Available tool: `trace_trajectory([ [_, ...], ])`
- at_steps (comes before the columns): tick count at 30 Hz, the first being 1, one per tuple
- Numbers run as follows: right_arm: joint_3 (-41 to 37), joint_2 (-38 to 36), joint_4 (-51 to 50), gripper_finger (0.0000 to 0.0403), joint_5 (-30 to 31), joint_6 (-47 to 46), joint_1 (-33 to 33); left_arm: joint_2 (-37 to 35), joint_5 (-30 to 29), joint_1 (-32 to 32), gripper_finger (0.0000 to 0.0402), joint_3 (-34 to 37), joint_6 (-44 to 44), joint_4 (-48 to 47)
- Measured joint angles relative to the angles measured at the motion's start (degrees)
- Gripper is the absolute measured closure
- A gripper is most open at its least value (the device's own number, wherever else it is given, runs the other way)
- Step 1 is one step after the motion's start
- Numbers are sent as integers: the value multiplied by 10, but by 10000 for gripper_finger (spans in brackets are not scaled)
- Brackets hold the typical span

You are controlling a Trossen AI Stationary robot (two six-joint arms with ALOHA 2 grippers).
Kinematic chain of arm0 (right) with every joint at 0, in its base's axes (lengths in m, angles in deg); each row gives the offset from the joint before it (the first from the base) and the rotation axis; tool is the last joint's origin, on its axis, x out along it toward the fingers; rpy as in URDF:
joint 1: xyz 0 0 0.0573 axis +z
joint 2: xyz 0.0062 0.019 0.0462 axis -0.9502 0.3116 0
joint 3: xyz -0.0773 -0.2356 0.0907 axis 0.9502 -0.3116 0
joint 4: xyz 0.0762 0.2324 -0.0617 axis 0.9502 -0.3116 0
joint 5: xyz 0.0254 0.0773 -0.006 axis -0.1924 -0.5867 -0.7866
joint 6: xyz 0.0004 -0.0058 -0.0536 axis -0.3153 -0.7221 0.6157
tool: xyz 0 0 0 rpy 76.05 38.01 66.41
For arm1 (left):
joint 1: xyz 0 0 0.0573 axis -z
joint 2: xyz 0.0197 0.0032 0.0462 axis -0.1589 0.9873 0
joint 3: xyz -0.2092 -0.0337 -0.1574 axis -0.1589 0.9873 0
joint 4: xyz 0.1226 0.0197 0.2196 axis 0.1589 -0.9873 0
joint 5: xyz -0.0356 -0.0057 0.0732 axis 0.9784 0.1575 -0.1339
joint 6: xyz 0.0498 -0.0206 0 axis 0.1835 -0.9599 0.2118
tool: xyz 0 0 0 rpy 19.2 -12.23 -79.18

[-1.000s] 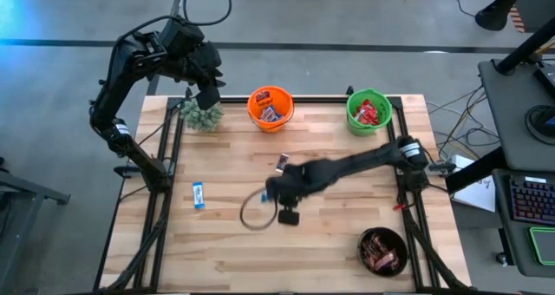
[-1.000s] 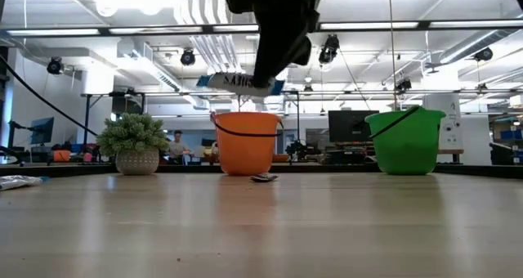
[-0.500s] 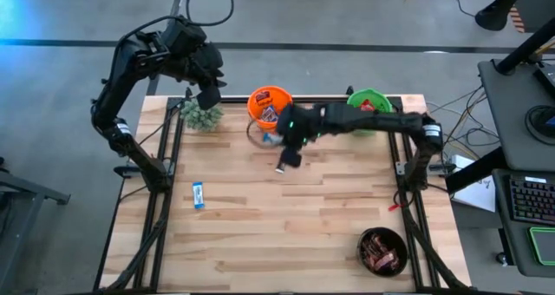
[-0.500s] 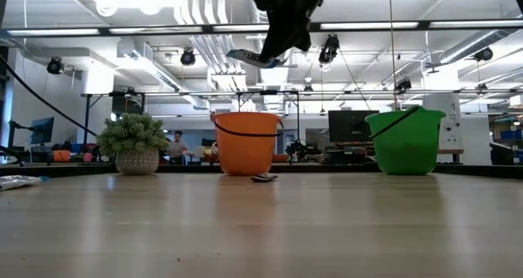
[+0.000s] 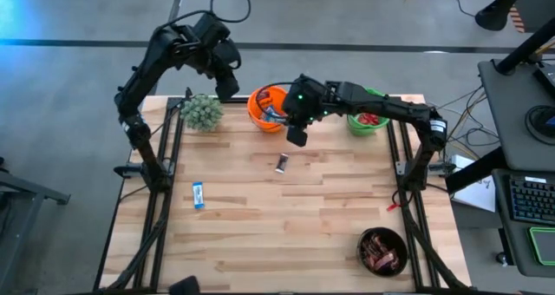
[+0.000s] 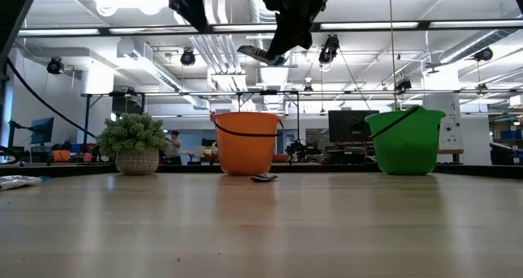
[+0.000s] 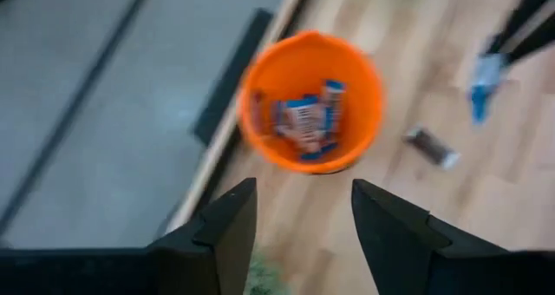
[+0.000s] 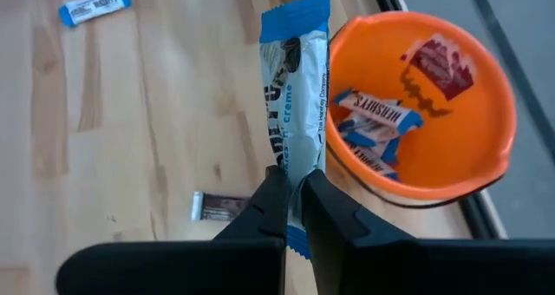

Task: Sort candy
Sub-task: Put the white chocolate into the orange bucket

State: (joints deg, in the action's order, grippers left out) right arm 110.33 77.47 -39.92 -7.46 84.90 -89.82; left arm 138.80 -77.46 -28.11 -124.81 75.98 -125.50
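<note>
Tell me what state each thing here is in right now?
Right gripper: shut on a blue-and-white bar, beside the orange bucket.
Left gripper: open, empty, high up to the left of the orange bucket.
Orange bucket: upright, holding blue-and-white bars.
Green bucket: upright, holding red packets.
Dark brown bar: lying on the table.

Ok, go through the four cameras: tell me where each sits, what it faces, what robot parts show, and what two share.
High view: overhead, looking straight down on the table; both arms show.
Low view: at table-top height, facing the orange bucket and green bucket; both arms hang in from above.
Left wrist view: high up to the left of the orange bucket, looking down into it; the left gripper shows open.
Right wrist view: beside that bucket; the right gripper is shut on a blue-and-white bar.
Shared: both wrist views see the orange bucket and a dark brown bar on the table.
</note>
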Motion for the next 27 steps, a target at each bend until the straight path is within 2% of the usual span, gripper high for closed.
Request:
trace_trajectory([
  [5,7,0,30,391,0,33,-18,25,106,-2,222,4,28,2],
  [11,21,0,54,391,0,51,-50,59,148,-6,229,4,43,39],
  [21,44,1,61,390,-4,73,-78,88,295,-38,238,1,10,90],
  [27,54,0,65,390,-32,77,-83,92,314,-37,238,1,3,108],
])
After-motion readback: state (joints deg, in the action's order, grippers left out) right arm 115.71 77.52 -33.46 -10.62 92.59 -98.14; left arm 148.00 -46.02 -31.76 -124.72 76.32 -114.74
